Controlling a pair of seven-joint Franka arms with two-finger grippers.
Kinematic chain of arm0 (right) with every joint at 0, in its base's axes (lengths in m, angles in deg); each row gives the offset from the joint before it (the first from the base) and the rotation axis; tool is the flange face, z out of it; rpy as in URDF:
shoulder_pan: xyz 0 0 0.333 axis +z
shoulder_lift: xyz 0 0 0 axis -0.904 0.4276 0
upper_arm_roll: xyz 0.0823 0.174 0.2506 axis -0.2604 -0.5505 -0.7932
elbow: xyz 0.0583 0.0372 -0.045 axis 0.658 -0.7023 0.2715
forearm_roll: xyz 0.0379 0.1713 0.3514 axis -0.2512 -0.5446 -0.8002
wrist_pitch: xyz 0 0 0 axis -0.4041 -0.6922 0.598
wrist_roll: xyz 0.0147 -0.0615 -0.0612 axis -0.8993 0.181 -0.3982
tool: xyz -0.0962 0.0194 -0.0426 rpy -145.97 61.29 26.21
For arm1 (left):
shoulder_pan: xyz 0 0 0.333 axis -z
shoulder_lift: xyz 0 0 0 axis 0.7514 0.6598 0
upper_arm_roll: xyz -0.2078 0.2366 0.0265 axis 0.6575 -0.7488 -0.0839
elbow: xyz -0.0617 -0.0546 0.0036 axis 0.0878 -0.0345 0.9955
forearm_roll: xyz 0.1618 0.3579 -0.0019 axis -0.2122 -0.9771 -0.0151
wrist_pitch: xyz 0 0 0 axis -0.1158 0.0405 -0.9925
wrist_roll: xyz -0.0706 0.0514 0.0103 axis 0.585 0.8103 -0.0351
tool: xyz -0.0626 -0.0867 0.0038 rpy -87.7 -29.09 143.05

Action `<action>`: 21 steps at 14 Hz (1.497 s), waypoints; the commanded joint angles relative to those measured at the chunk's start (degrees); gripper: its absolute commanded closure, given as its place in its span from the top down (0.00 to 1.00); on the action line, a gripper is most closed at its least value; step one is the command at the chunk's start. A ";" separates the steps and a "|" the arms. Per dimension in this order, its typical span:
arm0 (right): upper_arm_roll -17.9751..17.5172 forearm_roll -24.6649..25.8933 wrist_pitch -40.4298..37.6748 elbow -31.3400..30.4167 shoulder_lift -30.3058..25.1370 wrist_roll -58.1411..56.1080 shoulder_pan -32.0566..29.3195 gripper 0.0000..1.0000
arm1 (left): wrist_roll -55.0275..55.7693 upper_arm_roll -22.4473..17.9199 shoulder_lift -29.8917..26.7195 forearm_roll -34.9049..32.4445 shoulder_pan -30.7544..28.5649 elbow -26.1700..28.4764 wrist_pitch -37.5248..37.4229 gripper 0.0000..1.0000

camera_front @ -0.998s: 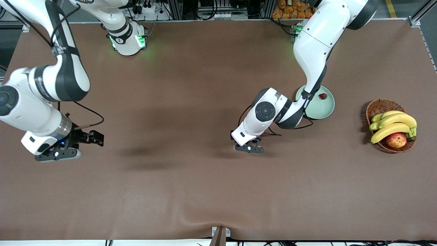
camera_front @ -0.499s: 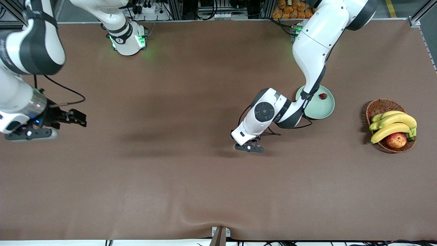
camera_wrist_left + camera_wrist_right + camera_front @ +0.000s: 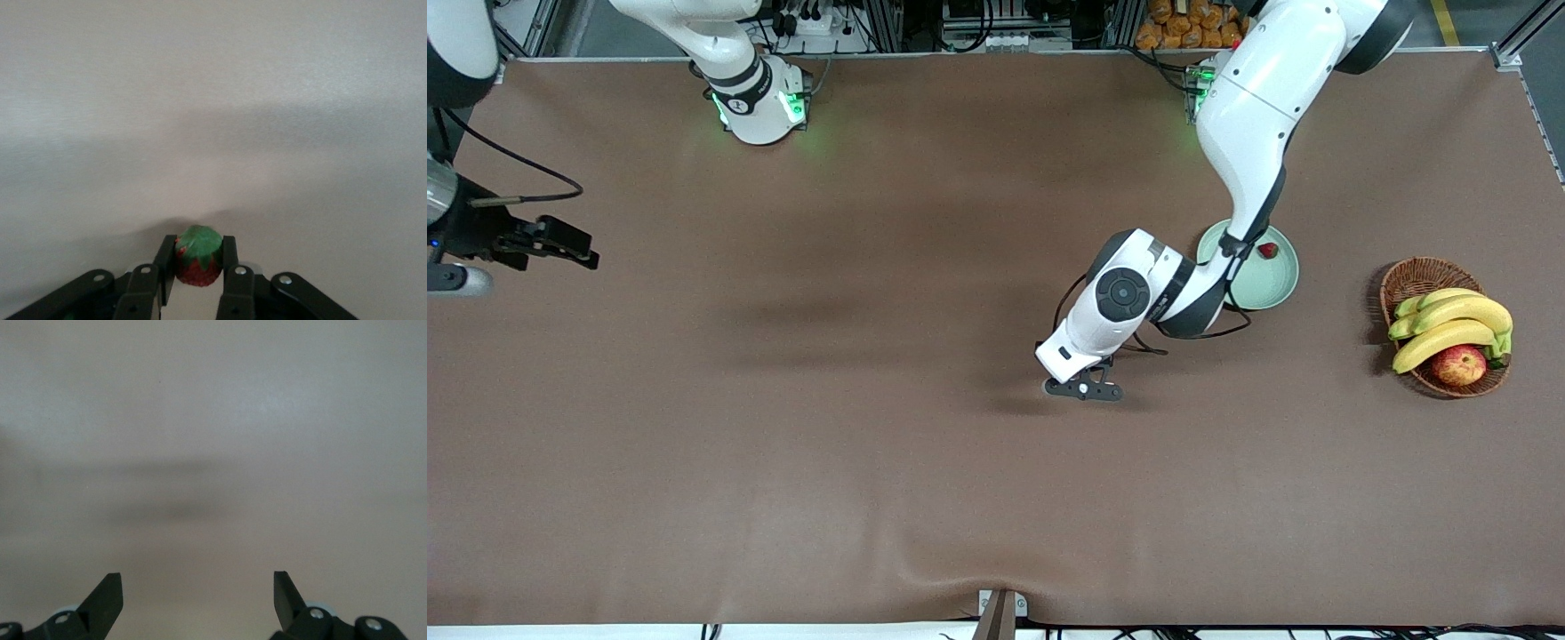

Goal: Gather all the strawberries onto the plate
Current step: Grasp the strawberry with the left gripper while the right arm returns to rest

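my right gripper (image 3: 197,597) moving wide open over bare table (image 3: 783,444) at the right arm's end | my left gripper (image 3: 198,267) low over mid-table, fingers clamped on a strawberry (image 3: 198,256), leafy cap facing out | plate (image 3: 1267,286) nearby toward the left arm's base, second strawberry (image 3: 1267,250) in it | fruit basket (image 3: 1414,276) past that
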 commanded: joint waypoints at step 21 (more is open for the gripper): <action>1.16 0.41 -10.11 9.99 -1.18 4.47 0.61 1.00 | -14.55 0.12 -33.67 -3.71 -17.13 41.22 -3.80 0.12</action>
